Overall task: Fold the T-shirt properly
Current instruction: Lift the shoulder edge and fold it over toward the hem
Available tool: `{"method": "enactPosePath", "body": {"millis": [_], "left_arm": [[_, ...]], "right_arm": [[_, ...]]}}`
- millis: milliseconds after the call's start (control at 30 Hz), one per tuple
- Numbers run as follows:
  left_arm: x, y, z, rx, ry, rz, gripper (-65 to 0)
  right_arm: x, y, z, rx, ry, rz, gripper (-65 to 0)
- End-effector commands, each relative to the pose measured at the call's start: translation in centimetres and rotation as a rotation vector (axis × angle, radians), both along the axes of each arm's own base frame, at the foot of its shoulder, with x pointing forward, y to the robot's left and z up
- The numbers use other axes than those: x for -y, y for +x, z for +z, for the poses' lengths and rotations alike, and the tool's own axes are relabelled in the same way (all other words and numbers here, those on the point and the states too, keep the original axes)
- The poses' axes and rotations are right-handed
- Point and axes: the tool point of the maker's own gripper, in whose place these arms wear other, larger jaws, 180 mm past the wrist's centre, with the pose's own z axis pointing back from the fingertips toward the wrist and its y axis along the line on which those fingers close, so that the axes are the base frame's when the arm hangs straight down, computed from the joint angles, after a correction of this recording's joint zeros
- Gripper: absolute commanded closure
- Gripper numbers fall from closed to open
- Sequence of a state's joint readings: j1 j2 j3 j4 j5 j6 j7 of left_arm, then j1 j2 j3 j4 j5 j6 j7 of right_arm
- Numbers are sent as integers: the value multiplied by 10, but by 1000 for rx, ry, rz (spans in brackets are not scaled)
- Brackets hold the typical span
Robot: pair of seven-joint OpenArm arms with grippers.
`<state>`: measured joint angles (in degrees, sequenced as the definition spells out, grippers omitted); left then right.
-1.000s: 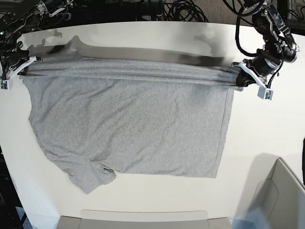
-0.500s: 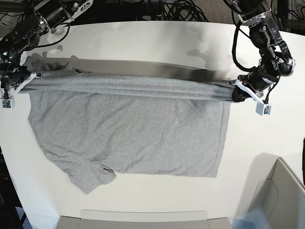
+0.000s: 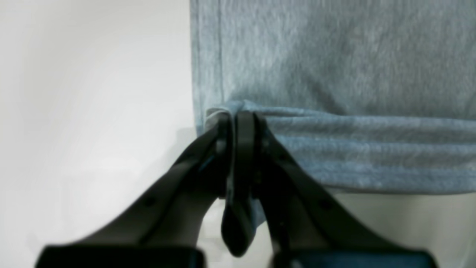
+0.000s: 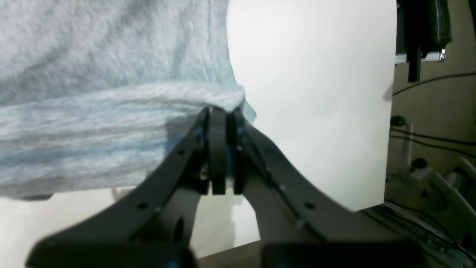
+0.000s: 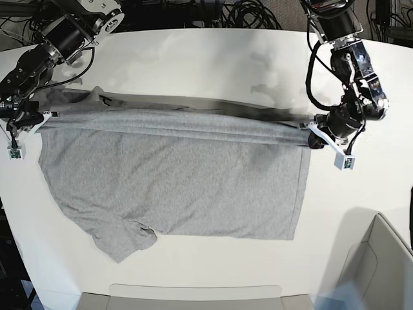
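Lay flat on surface (image 5: 193,58): T-shirt (image 5: 174,187), long axis left-right, hem at base view's right. Clenched on its raised fold: left pincer (image 5: 314,134), right pincer (image 5: 40,117).

T-shirt (image 5: 174,187): soft knitted cloth, heather grey, matt, with a fine fuzzy nap in the wrist views; stitched hem along its edge. Tabletop (image 5: 361,187): smooth white surface, faint satin sheen, soft shadows showing on it beside the T-shirt. Left gripper (image 3: 238,123): black, smooth, matt, plastic-looking fingers. Right gripper (image 4: 219,115): same black matt finish, with small round holes along the fingers. Cables (image 5: 251,13) beyond the tabletop's far edge: black, slightly glossy sheathing.
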<state>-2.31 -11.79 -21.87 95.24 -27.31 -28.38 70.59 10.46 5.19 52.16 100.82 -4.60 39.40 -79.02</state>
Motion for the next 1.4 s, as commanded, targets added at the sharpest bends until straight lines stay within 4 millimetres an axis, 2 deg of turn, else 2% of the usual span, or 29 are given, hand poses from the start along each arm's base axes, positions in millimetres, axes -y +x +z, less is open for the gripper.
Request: {"method": "enactPosePath", "body": {"millis": [0, 100, 167, 333, 533, 833, 1000, 1167, 1267, 1367], "left_arm": [[-12, 15, 17, 75, 37, 19, 0], [-14, 13, 8, 54, 24, 27, 0], [-14, 20, 7, 53, 12, 29, 0], [-15, 35, 5, 64, -16, 45, 0], [-5, 50, 1, 86, -8, -3, 0], [-11, 55, -12, 96, -35, 70, 0], [-11, 59, -10, 124, -36, 75, 0], [9, 74, -3, 158, -34, 18, 0], [10, 72, -17, 130, -49, 26, 0], [9, 76, -17, 155, -54, 36, 0]], "right_arm": [[9, 8, 14, 44, -39, 8, 0], [7, 12, 6, 40, -15, 17, 0], [6, 17, 2, 35, 8, 19, 0], [6, 37, 5, 107, 19, 39, 0], [-10, 60, -1, 125, 41, 113, 0], [-19, 82, -13, 182, 115, 143, 0], [-26, 92, -22, 206, 157, 156, 0], [-28, 99, -19, 252, 163, 163, 0], [-25, 99, -20, 262, 172, 123, 0], [-25, 99, -21, 262, 178, 119, 0]]}}
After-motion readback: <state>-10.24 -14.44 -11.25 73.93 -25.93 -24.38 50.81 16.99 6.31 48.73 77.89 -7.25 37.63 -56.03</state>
